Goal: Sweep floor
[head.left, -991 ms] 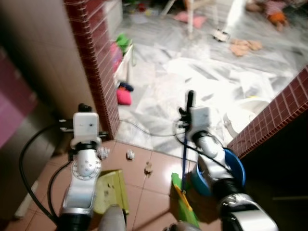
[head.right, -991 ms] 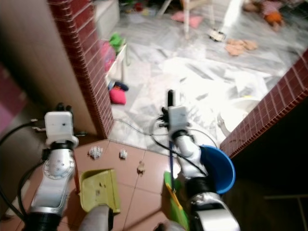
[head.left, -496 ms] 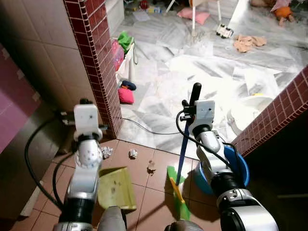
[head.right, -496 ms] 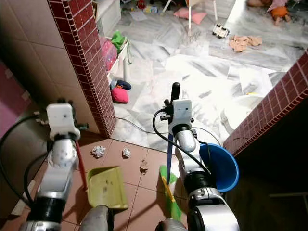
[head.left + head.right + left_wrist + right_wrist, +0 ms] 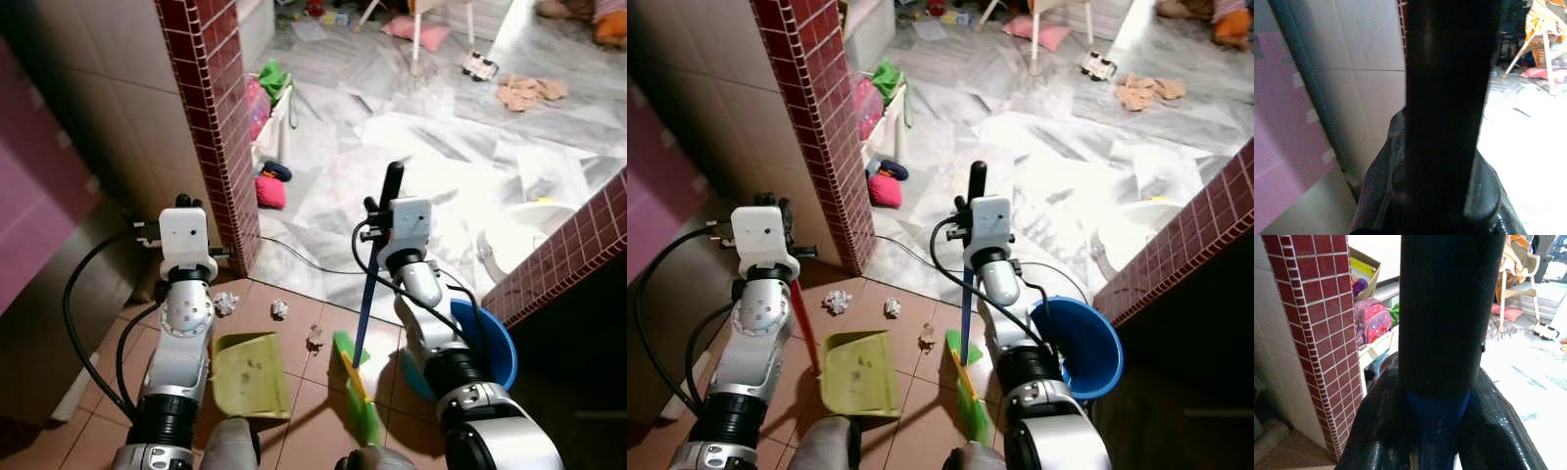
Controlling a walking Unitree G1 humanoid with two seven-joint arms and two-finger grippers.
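Head stereo pair and two wrist cameras, all recording one moment.

The left and right eye views are looking forward and down from head height, sharing the terracotta floor point(image 5: 294, 411), the brick pillar point(image 5: 813, 127) and the marble floor point(image 5: 441, 147) beyond, offset sideways. The left wrist view is peering along a black handle point(image 5: 1444, 107) at very close range toward a tiled wall point(image 5: 1366, 88); the right wrist view is peering along the broom handle point(image 5: 1442, 313), facing the same pillar.

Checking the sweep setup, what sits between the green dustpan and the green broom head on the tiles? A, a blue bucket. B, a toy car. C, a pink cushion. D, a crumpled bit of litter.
D: a small crumpled scrap lies on the brown tiles between the dustpan and the broom head.
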